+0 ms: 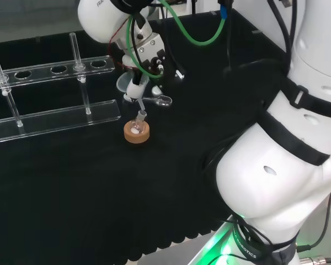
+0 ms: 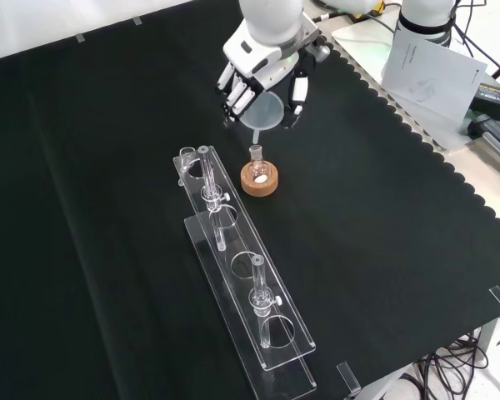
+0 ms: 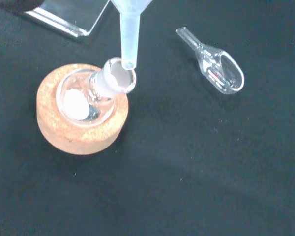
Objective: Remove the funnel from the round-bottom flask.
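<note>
Black-and-white robot hand (image 2: 262,79) hanging from the white arm, reaching in from the top of the front view, palm side facing down toward the black-cloth tabletop (image 2: 383,217). Fingers (image 2: 236,98) curled downward in a bunch on the front view's left, thumb (image 2: 298,90) opposite on the right — closed round a translucent plastic funnel (image 2: 265,112). In the head view, robot hand (image 1: 142,58) left of the big white arm links (image 1: 287,154) — wrist bent downward, green and black cables trailing over it.
</note>
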`<state>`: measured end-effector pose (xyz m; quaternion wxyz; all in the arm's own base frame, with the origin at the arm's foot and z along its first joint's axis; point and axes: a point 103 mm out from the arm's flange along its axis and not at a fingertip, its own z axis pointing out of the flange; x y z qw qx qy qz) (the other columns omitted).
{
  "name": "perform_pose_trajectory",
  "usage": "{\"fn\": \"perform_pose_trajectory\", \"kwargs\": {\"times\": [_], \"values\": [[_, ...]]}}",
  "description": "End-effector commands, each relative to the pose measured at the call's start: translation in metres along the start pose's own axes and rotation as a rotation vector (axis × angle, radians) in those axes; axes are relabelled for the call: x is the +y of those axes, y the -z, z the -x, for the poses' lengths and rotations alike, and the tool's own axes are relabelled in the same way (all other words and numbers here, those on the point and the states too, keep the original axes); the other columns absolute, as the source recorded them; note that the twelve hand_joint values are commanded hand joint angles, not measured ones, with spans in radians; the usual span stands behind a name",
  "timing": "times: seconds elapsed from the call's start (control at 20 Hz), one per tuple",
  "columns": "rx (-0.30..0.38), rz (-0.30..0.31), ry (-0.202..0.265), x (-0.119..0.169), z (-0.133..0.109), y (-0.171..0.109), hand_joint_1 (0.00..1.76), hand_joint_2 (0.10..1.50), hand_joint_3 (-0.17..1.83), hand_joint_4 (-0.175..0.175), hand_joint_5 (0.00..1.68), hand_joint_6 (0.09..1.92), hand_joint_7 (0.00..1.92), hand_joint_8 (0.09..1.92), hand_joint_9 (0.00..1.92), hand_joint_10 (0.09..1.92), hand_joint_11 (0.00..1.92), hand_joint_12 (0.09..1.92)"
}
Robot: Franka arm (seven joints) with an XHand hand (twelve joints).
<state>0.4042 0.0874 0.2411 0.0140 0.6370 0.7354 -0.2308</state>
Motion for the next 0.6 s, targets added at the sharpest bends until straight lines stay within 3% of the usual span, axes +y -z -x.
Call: {"fn": "perform_pose_trajectory", "kwargs": {"times": [0.05,0.6], "values": [[0.025,0.048,-0.008,-0.022,0.004,0.025,0.71,0.8,0.44,-0.039,0.65,0.21,0.71,0.68,1.13,0.48,0.65,1.23],[0.097,0.118,-0.027,-0.033,0.018,0.076,0.71,0.79,0.45,-0.042,0.63,0.22,0.71,0.68,1.13,0.47,0.65,1.23]]}}
